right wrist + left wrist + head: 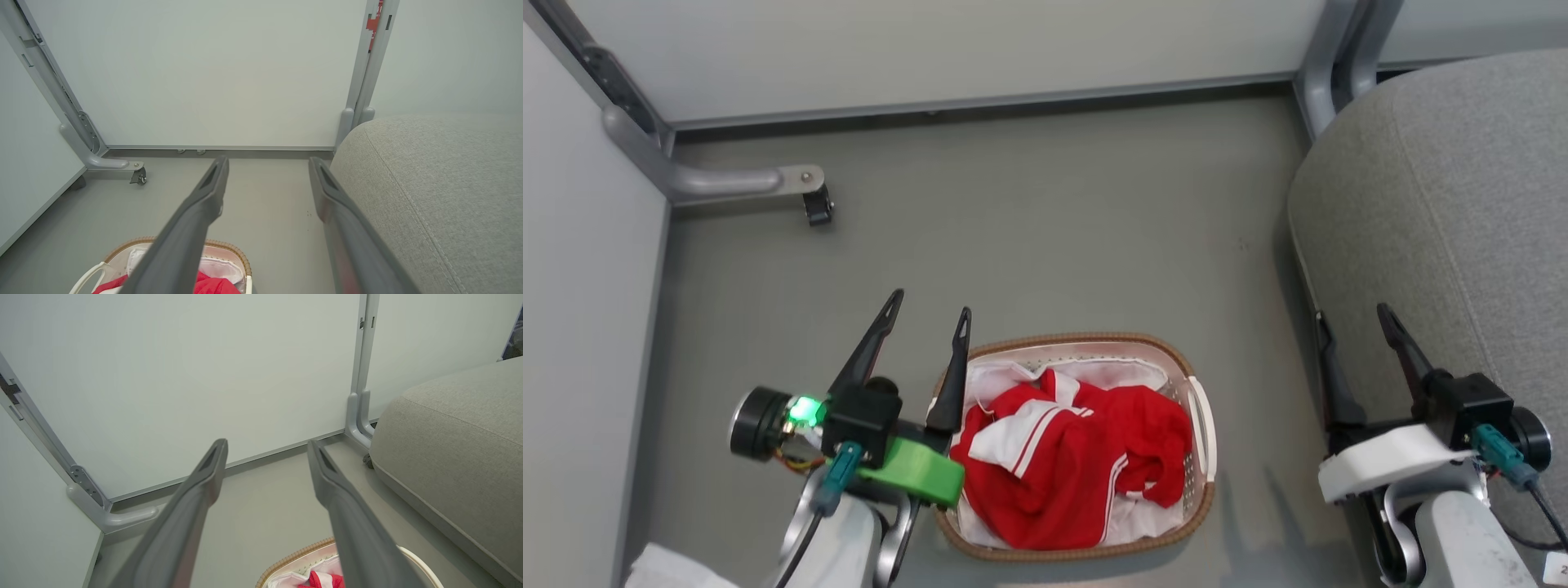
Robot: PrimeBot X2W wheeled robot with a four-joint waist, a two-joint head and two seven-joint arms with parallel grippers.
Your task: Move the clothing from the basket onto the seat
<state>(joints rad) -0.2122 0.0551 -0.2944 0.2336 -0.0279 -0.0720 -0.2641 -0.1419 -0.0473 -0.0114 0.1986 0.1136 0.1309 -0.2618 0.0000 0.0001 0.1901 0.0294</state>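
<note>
So here's how it looks. The clothing (1086, 457) is all in the basket (1078, 337): a crumpled red heap with white stripes and trim, lying on the white liner (1119, 371) that peeks out at the far end and along the near edge. The basket sits on the grey floor (1029, 229), roughly in the middle. The seat (1445, 204) is off to its right, near it, with a strip of floor between them.

The left end effector (931, 302) hangs just left of the basket, fingers pointing toward the far wall. Its right-hand finger lines up over the basket's left rim, and I can't tell if it's actually touching. The two fingers are spread wide with nothing between them. In the left wrist view you see floor, wall panel and a bit of the basket and clothing through the gap.

The right end effector (1352, 314) is over on the right at the seat's left edge, well apart from the basket. Same deal: fingers wide apart, holding nothing. One finger is over the shadowed floor beside the seat, the other over the grey cushion.

At the far side are pale wall panels (980, 49) on a grey metal frame. A foot with a small black caster (817, 208) sticks out at the far left.
</note>
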